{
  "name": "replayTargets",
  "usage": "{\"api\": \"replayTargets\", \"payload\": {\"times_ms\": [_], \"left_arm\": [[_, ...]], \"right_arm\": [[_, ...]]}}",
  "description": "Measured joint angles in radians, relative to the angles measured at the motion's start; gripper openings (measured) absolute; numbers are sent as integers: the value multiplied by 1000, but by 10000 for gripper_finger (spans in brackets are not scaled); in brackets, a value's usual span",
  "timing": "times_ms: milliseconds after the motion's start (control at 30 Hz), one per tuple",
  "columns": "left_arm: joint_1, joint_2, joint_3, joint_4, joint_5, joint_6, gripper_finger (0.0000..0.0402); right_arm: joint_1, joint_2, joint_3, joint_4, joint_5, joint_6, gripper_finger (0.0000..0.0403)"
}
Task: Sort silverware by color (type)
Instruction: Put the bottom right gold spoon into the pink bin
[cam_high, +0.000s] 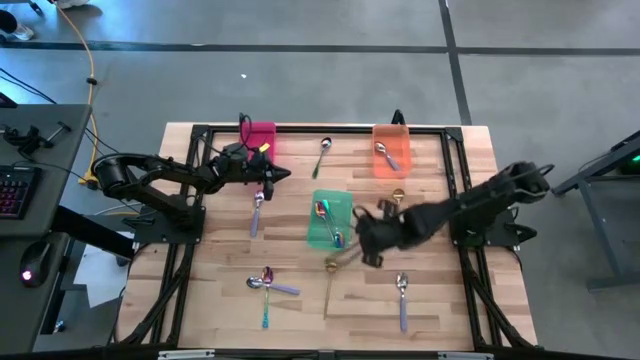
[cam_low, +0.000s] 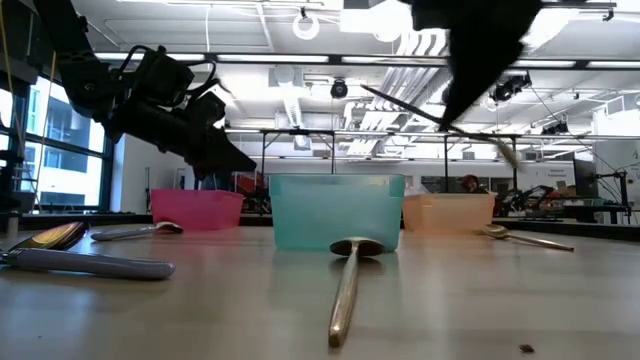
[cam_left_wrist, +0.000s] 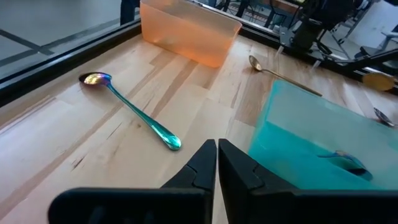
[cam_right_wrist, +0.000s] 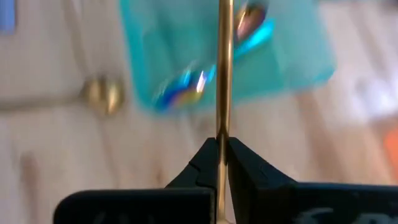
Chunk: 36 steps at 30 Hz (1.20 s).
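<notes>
Bins: 3, namely one pink bin (cam_high: 262, 136), one green bin (cam_high: 341, 198) and one orange bin (cam_high: 401, 134). Spoons, at least 10: 3 gold (gold spoon by the green bin (cam_high: 398, 195), gold spoon on the near surface (cam_high: 330, 268), gold spoon clamped in the right gripper (cam_right_wrist: 222, 144)), 3 purple-handled (left purple spoon (cam_high: 257, 212), right purple spoon (cam_high: 402, 298), crossed purple spoon (cam_high: 284, 289)), and 2 teal-handled loose (far teal spoon (cam_high: 322, 154), crossed teal spoon (cam_high: 266, 314)). Plus 1 spoon in the orange bin (cam_high: 385, 155), colour unclear, and at least 1 iridescent spoon in the green bin (cam_high: 325, 213); exact count there unclear.
</notes>
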Motion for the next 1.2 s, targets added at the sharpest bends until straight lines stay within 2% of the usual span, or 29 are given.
{"api": "replayTargets", "payload": {"times_ms": [100,300,500,700,967,1100,1200], "left_arm": [[0,0,0,25,1,8,28],[1,0,1,133,2,21,62],[13,0,18,166,4,34,97],[16,-1,41,166,74,35,133],[-23,-2,58,173,102,-16,185],[-56,-2,58,235,96,-39,209],[-72,-2,58,288,52,-43,219]], "right_arm": [[-83,-15,0,116,-5,-150,0],[-267,-52,0,292,-108,-431,0],[-459,-44,0,599,-360,-600,0],[-574,28,0,853,-507,-660,0],[-619,173,-1,1167,-614,-658,0],[-629,201,0,1234,-655,-640,0],[-629,203,0,1229,-655,-640,0]]}}
